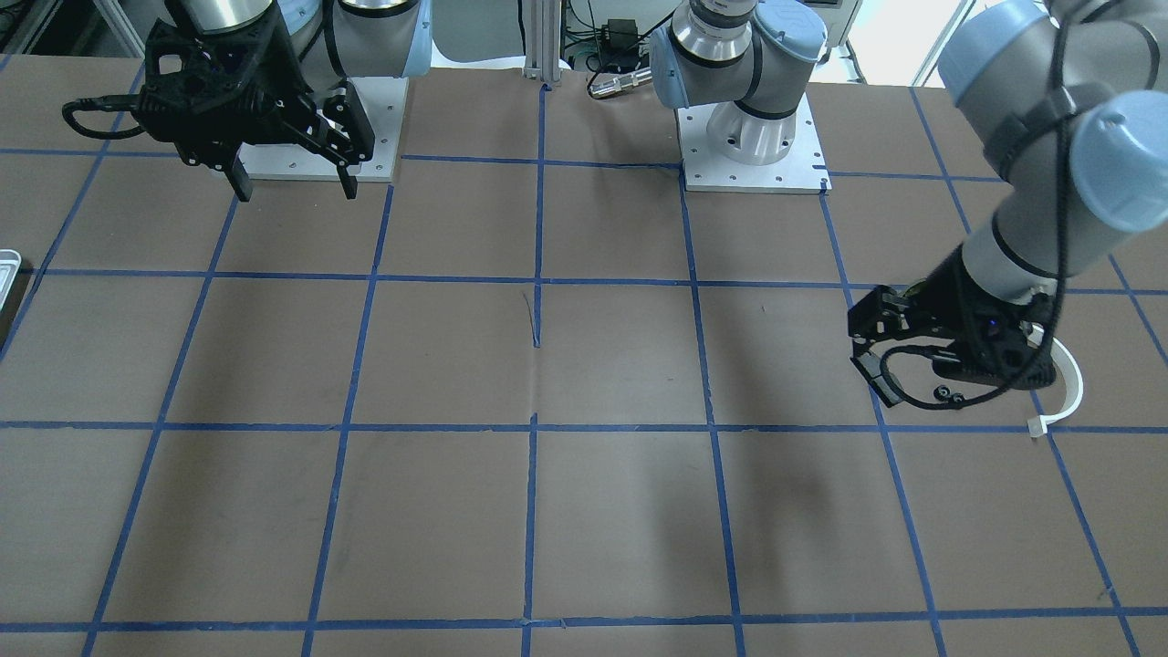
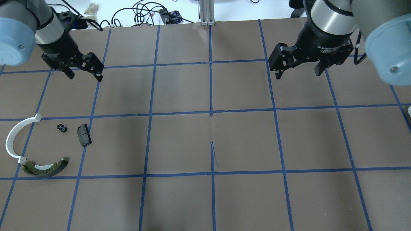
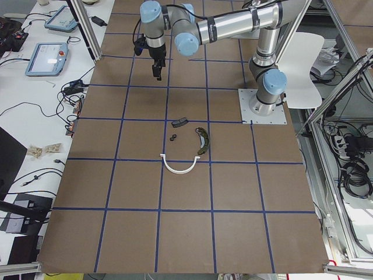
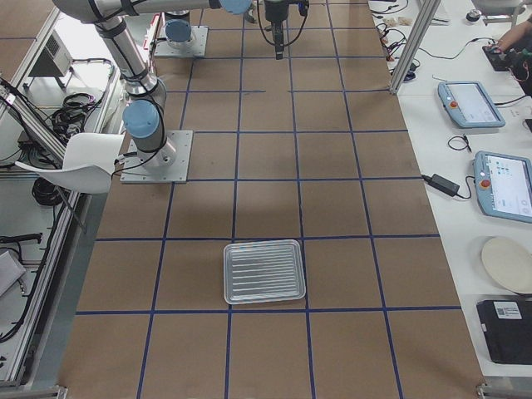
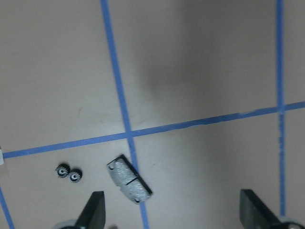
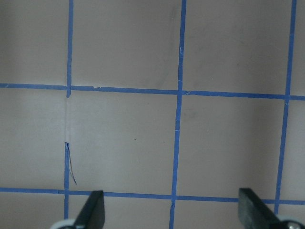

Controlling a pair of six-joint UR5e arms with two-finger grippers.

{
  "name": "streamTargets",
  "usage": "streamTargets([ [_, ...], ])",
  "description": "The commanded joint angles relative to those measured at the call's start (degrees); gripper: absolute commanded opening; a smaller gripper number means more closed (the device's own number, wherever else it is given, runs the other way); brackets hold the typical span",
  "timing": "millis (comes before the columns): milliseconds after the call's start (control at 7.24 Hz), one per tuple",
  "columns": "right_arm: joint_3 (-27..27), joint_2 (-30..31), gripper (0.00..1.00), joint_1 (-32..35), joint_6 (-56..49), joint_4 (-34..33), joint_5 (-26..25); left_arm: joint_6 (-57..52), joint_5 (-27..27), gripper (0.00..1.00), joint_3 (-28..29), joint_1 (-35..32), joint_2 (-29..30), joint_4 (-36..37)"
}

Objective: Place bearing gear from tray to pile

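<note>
The worktop (image 2: 244, 141) is a matt brown paper-like sheet, lightly scuffed, gridded with blue tape (image 2: 210, 89). The tray (image 4: 264, 273) looks glossy and translucent with a ribbed floor; plastic or metal cannot be told. The white arc (image 2: 7, 141) is smooth plastic. The brake shoe (image 2: 41, 172) has a dull olive metal look. The black block (image 5: 128, 179) shows a grainy, speckled grey face. The bearing gears (image 5: 62, 170) are black and toothed, with bright centres. The fingers (image 5: 93, 210) of the left gripper (image 2: 84, 78) are matt black. The joint cap (image 2: 14, 38) is smooth pale-blue plastic.

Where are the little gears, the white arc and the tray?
bearing gears (image 2: 64, 129), overhead view, on one gear of the pair.
white arc (image 2: 8, 139), overhead view, mid-curve.
tray (image 4: 264, 283), right-side view, its bare ribbed floor.
</note>
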State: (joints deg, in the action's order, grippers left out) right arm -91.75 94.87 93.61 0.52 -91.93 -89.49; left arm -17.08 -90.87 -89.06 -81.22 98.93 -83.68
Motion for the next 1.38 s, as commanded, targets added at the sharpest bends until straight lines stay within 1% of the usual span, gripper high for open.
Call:
streamTargets([
  [0,0.08,0.05,1.00,0.00,0.01,0.00,0.01,13.30,0.60,1.00,1.43,-9.70,-4.95,-3.32],
  [138,0.08,-0.04,1.00,0.00,0.01,0.00,0.01,16.69,0.43,1.00,1.61,-12.35,-6.36,-5.25],
  [276,0.08,-0.04,1.00,0.00,0.01,-0.09,0.01,16.72,0.25,1.00,1.87,-12.38,-8.03,-8.57],
  [414,0.08,-0.04,1.00,0.00,0.01,-0.09,0.10,16.72,-0.01,1.00,1.96,-10.99,-10.14,-11.30],
  [553,0.08,-0.04,1.00,0.00,0.01,-0.09,0.02,16.55,0.77,1.00,1.96,-7.58,-11.03,-13.50],
  [691,0.08,-0.04,1.00,0.00,0.01,-0.09,0.10,16.20,0.78,1.00,1.09,-6.50,-11.12,-13.61],
  [967,0.16,-0.13,1.00,0.00,0.01,-0.09,0.10,16.72,0.95,1.00,2.22,-6.67,-10.08,-13.18],
  [1243,0.16,-0.13,1.00,0.00,0.01,-0.09,0.10,16.81,0.61,1.00,2.22,-8.68,-9.98,-13.00],
])
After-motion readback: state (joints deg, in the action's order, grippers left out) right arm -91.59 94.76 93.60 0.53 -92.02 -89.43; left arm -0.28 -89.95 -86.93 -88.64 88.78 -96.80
